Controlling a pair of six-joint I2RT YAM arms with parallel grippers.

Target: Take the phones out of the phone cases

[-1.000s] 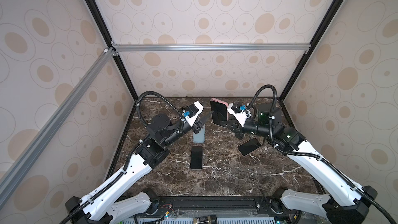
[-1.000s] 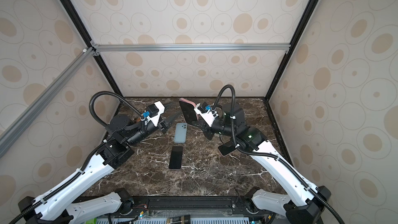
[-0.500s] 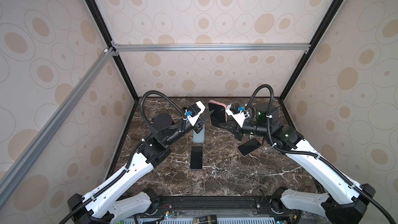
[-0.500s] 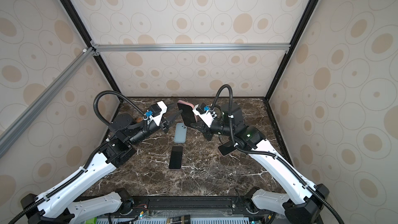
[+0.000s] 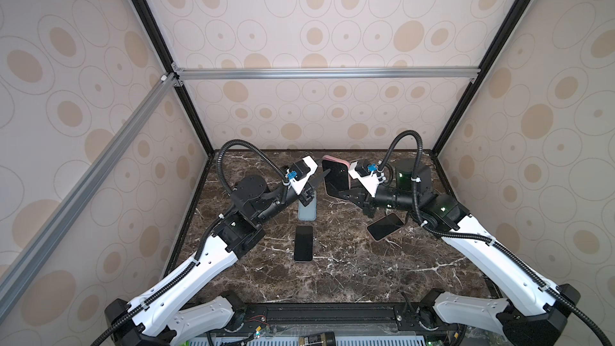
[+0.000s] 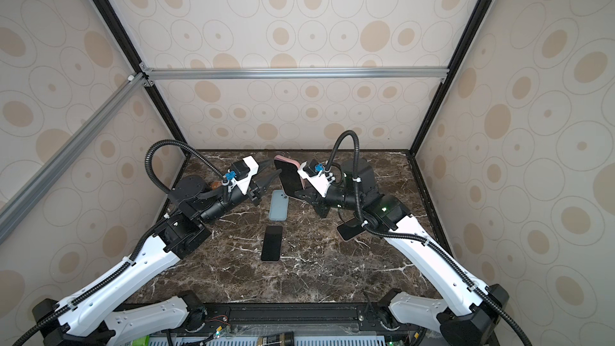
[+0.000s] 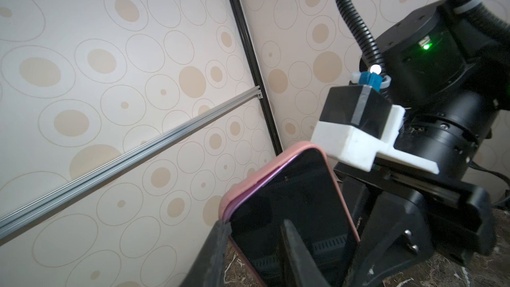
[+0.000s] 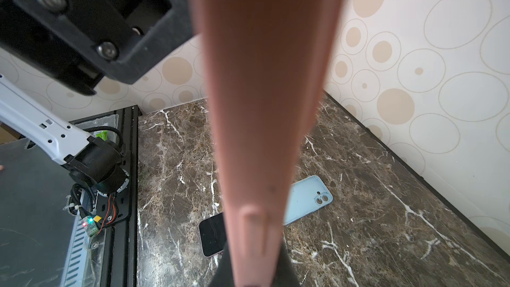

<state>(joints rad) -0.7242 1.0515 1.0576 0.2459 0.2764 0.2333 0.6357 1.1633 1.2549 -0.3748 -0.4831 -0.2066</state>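
The right claw (image 5: pixel 349 193) is closed on the pink phone case (image 5: pixel 334 161) and holds it nearly upright above the back part of the table (image 5: pixel 349 271). The phone (image 7: pixel 289 202) sits inside the case, its dark screen turned toward the left arm. The left claw (image 5: pixel 317 183) is partly open. In the left wrist view one of its fingers (image 7: pixel 216 247) touches the side rim of the case and the other stands in front of the screen, so it does not clamp anything yet.

I judge the phone to be stiff, smooth and rather slippery, with glass that may crack if it drops on the marble. The case looks soft and bendable. At the upper corner a lilac edge of the phone shows beside the pink rim. That corner seems a good place to begin: peel the rim there, or pinch the phone by its long sides, not by the screen face.

On the table lie a light blue case (image 5: pixel 307 209), back side up, a black phone (image 5: pixel 303 243) just in front of it, and another phone (image 5: pixel 386 226) beside the right arm.

One second earlier a clear gap stood between the left claw and the case, and its jaws were wider. Now the fingertip has reached the rim. The things on the table did not move.
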